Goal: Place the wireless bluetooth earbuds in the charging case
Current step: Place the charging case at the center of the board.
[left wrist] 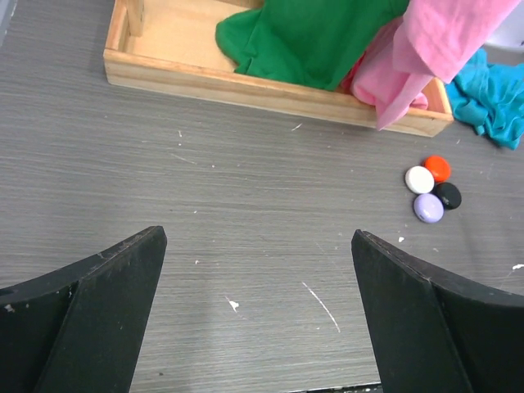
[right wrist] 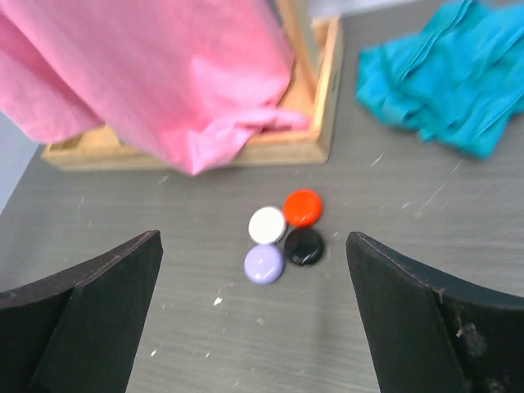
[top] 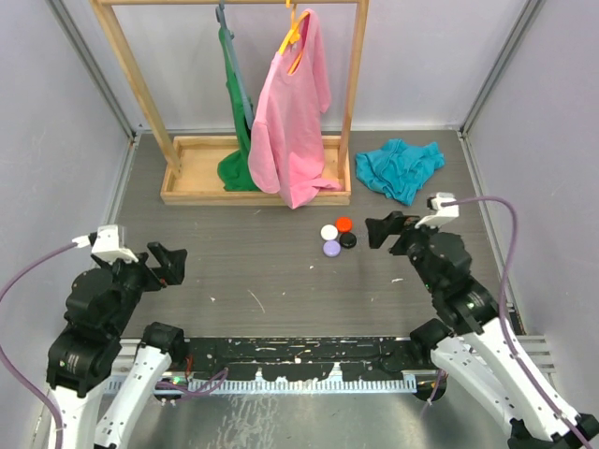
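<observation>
Four small round closed cases lie clustered on the grey table: red (top: 343,224), white (top: 328,232), lilac (top: 331,248) and black (top: 348,240). No loose earbuds show in any view. My right gripper (top: 386,236) is open and empty, just right of the cluster; in the right wrist view (right wrist: 254,237) the cases, such as the white one (right wrist: 267,224), lie ahead between the jaws. My left gripper (top: 171,266) is open and empty at the near left, far from the cases. In the left wrist view (left wrist: 258,237) the cluster lies at the far right, with the lilac case (left wrist: 428,208) nearest.
A wooden clothes rack with a tray base (top: 197,194) stands at the back, with a green garment (top: 236,112) and a pink shirt (top: 290,122) hanging into it. A teal cloth (top: 400,166) lies at the back right. Small white scraps (left wrist: 233,304) dot the table.
</observation>
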Controlling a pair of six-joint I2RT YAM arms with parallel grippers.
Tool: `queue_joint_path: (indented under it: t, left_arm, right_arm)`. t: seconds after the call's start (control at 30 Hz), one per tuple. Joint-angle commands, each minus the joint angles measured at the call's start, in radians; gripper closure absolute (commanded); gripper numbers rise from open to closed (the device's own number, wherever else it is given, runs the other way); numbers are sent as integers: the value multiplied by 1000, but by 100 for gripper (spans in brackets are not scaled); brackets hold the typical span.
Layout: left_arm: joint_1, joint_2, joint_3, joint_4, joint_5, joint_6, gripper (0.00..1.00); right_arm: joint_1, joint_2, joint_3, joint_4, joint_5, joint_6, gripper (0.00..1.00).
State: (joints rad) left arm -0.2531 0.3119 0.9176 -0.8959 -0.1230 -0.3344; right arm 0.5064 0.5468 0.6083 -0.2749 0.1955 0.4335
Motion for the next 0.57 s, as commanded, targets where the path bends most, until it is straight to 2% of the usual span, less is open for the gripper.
queue_joint_path:
  t: [0.0,0.17,0.53]
  left_arm:
    - [5,-69,-37,44,-24,-26,2]
    - [6,-111,-115,66,-43,-23,2]
    - [5,-68,-120,91,21,-3,2]
  right_arm:
    - [-5,-51,113,-145,158,-175,0]
    - [-5,-73,94,-139,212,-225,0]
    - [-5,-72,108,-141,169,-252,0]
